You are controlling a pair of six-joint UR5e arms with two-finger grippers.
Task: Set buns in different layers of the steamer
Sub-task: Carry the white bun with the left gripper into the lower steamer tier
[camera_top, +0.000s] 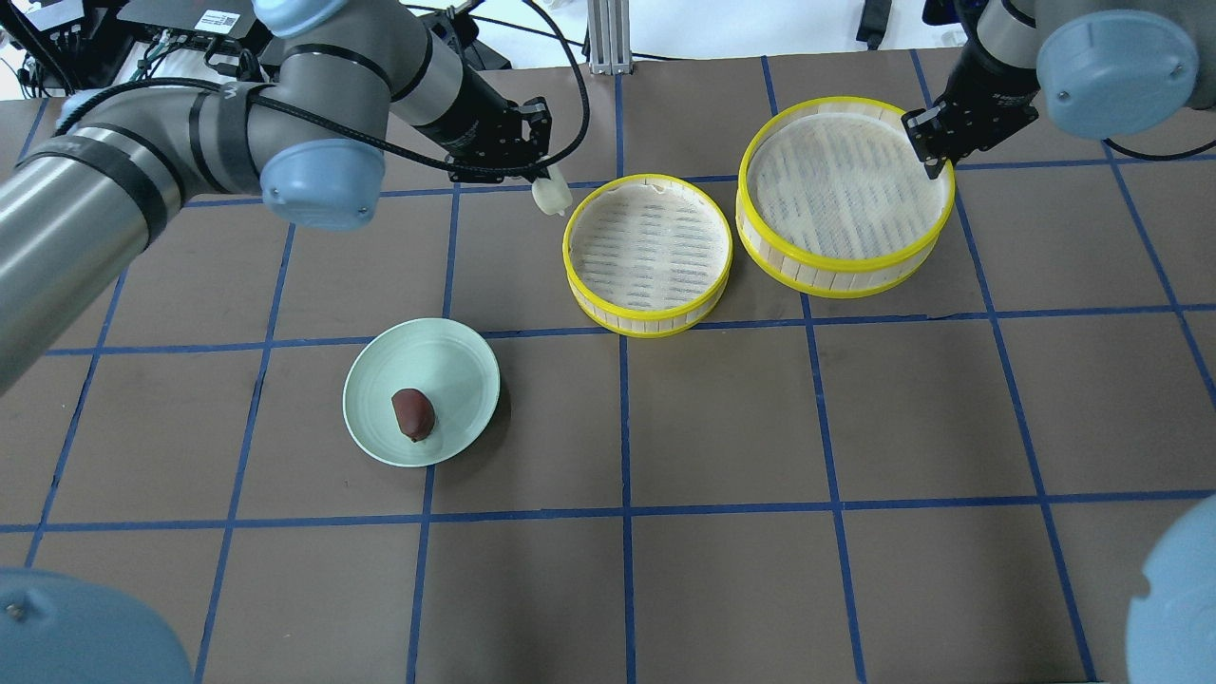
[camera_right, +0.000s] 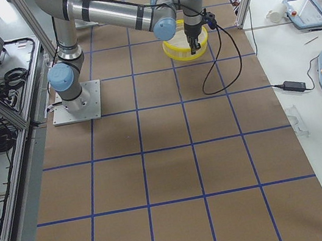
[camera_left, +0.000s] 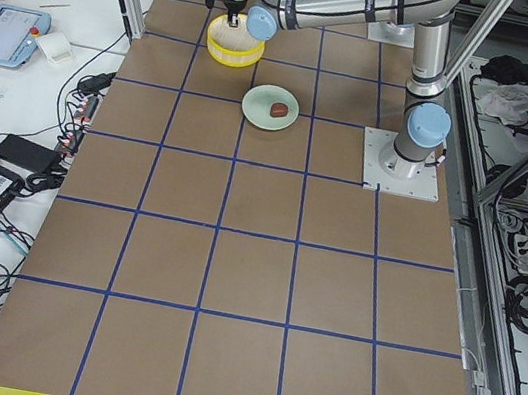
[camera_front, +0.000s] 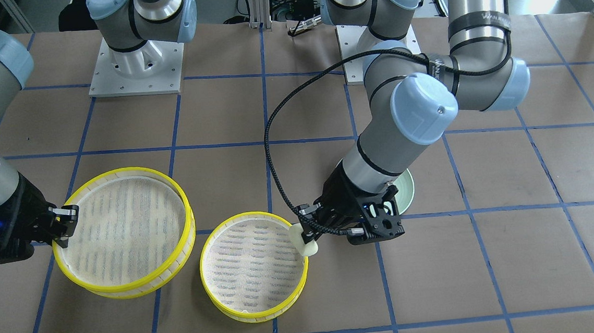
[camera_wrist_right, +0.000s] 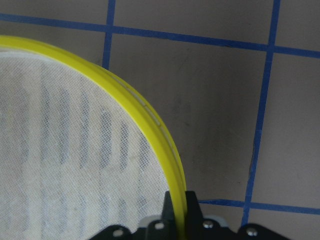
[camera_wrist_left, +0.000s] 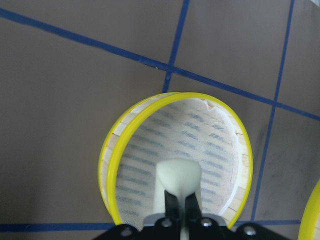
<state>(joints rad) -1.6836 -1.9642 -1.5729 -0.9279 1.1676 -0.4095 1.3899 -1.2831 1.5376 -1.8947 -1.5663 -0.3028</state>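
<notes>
My left gripper (camera_top: 543, 180) is shut on the cream-white bun (camera_top: 551, 195) and holds it just over the outer rim of the smaller steamer tray (camera_top: 649, 249). In the left wrist view the bun (camera_wrist_left: 178, 177) hangs over that tray's near edge (camera_wrist_left: 111, 160). The dark reddish-brown bun (camera_top: 413, 414) lies on the pale green plate (camera_top: 451, 361). My right gripper (camera_top: 929, 163) is shut on the yellow rim of the larger steamer tray (camera_top: 845, 195), as the right wrist view shows (camera_wrist_right: 172, 165). Both trays hold nothing.
The smaller tray stands at the table's far side, and my right gripper holds the larger one up in the air. The green plate is partly hidden under my left arm in the front-facing view (camera_front: 407, 190). Brown table paper with blue tape lines lies all around.
</notes>
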